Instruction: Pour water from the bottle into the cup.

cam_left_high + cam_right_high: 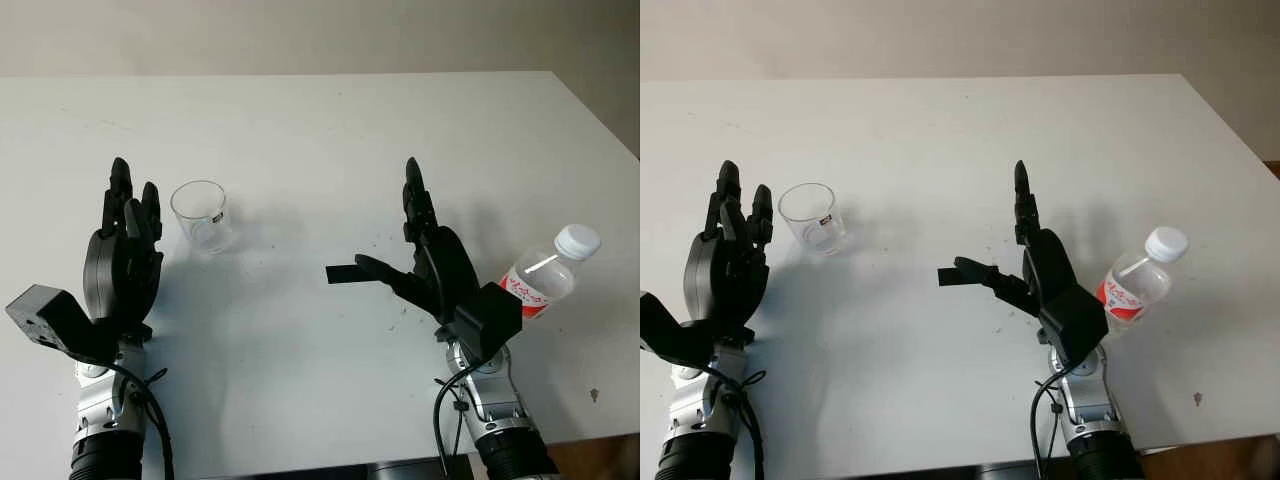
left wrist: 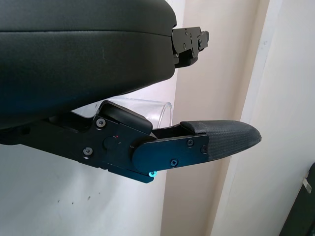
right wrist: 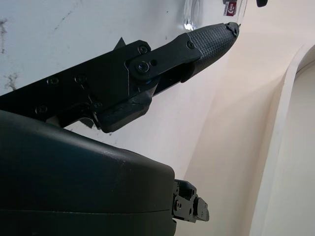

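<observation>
Beside the cup (image 1: 200, 213) and bottle (image 1: 548, 272), both hands' fingers (image 1: 412, 200) open, empty.

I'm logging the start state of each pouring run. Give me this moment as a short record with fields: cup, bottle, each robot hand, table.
cup: clear plastic cup, upright, looks empty, just beside the left robot hand
bottle: water bottle with white cap on and red label, upright, at the outer side of the right robot hand
left robot hand: open, holds nothing, over the table by the cup
right robot hand: open, holds nothing, between cup and bottle
table: white table
pouring: not begun
</observation>
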Motion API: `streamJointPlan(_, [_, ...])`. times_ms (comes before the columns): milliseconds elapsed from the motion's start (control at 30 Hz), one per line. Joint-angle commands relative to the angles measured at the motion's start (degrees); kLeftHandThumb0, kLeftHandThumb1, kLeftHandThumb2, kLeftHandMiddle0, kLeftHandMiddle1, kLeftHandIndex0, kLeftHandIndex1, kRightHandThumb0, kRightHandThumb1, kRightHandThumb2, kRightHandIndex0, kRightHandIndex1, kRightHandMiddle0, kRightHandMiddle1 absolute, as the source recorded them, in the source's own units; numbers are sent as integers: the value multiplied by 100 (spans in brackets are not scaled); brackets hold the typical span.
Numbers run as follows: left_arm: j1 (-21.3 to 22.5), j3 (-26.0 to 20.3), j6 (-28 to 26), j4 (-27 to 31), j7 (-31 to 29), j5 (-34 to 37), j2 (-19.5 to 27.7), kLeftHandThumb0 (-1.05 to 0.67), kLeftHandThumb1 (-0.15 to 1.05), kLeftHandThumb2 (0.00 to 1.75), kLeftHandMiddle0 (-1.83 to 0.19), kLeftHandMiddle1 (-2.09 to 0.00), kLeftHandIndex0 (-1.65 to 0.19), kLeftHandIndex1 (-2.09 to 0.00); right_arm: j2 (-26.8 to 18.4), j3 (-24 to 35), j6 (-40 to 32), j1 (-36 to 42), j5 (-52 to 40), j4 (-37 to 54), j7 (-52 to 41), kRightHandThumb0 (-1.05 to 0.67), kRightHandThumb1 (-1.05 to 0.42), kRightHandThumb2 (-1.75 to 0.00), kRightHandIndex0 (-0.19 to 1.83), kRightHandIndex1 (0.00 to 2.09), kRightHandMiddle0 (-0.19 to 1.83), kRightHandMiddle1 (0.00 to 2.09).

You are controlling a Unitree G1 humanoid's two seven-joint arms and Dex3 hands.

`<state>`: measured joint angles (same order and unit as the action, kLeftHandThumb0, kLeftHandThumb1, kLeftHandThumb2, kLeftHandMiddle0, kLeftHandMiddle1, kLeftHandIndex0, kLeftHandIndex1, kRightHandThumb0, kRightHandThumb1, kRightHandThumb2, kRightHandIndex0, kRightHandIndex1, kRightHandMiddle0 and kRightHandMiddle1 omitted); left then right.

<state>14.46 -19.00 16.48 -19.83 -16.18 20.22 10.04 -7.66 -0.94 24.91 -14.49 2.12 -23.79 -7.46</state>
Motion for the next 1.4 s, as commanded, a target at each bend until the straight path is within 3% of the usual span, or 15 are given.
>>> streamJointPlan(0, [74,2,21,3,-12,-13,52,-86,105,56,6,0,12,0,21,-6,69,-17,-4,-62,-23,-92,-96,-6,-19,0,-19,0])
streamJointPlan(467, [70,20,-9,-35,-40,-12,63,-86,105,56,7,0,14,0,-4,-14,-83,20,-76,166,-146,-90,-95,-5,-19,0,-19,0])
streamJointPlan(700, [67,59,-5,0,15,-53,24,-85,105,58,6,0,13,0,-175,24,-486,229,-560,1498,-705,-88,-94,-5,-19,0,-19,0])
streamJointPlan(1033, [60,105,85,-45,31,-93,-11,-85,105,60,7,0,14,0,-907,469,-1408,260,-2273,3431,-2058,-89,-94,-6,-19,0,-19,0])
streamJointPlan(1367, [94,114,181,-154,50,-89,-96,-87,105,58,8,0,14,0,-1384,1348,-2324,88,-4154,4678,-2473,-95,-93,-6,-19,0,-19,0])
